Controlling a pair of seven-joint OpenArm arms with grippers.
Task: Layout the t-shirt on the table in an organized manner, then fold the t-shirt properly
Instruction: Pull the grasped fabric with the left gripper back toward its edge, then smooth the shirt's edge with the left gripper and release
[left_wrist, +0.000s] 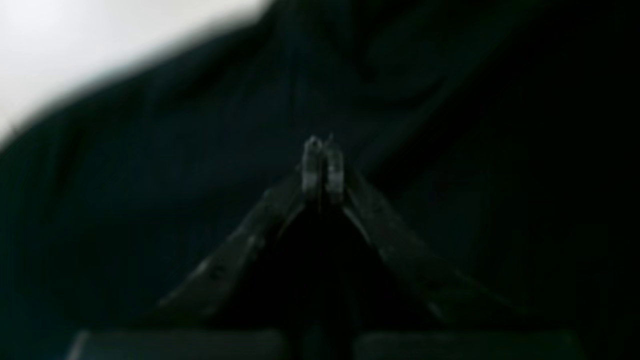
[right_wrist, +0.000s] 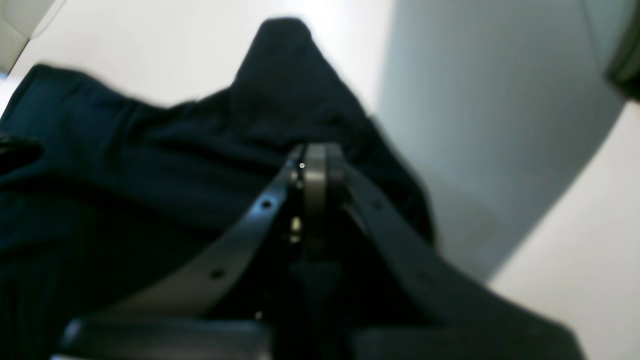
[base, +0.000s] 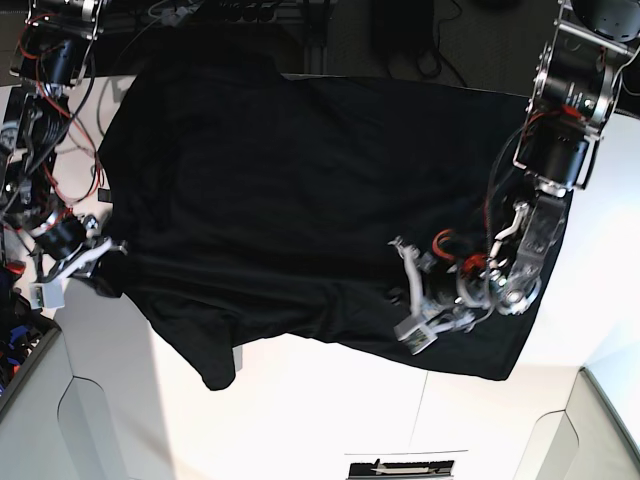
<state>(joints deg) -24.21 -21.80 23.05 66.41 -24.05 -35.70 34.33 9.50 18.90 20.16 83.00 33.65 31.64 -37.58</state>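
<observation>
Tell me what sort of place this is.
Probably a robotics lab or workshop bench. A black t-shirt lies on a white panelled table between two robot arms, loose red and black wiring hangs along one side, and dark equipment stands beyond the table.

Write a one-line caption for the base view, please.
Both grippers, left and right, shut on the black t-shirt over the white table.

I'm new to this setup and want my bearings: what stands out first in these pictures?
The big black t-shirt dominates, spread plain side up across most of the white table, with a fold along its lower edge. The left hand, on the base view's right, is raised above the table near that edge, shut. The right hand sits at the shirt's opposite side, pinched shut on a peak of fabric.
</observation>
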